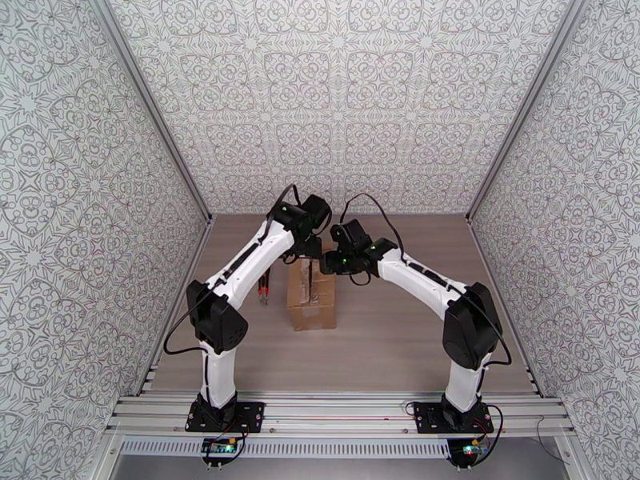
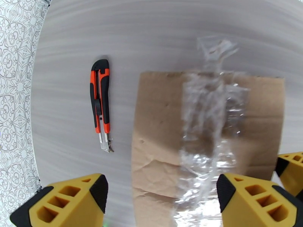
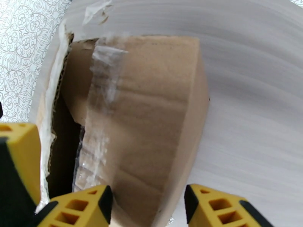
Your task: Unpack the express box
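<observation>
Left tool [image 2: 162, 188]: released, yellow fingers [image 2: 72, 201] spread wide. It hangs over the far end of the express box [image 2: 163, 125], one finger out over bare table [image 2: 170, 34], the other above the taped seam. Neither finger touches cardboard that I can see.

Right tool [image 3: 147, 199]: fingers apart, straddling the box's right-hand flap, with cardboard filling the gap between them. I cannot tell whether they are pinching it or only flanking it. The two tools sit close together over that far end (each wrist view catches a yellow corner of the other).

The box lies on the table roughly midway between the two arms, a little to the left. Its long side runs away from the bases. Clear tape [image 2: 208, 122] runs crumpled along the top seam, and a ragged tail of it sticks out past the far edge. In the right wrist view a dark gap runs beside the taped flap, and the corrugated edge of the opposite flap is exposed.

Open room: bare wood on the box's right side as far as the patterned wall [image 1: 336, 98]. There is more bare wood between the box's near end and the base rail, and a strip beyond its far edge.

In the way: an orange-and-black utility knife [image 2: 100, 103] lies on the table left of the box, apart from it and roughly parallel to its long side, blade showing at one end. In the top view it sits between the left forearm and the box.
</observation>
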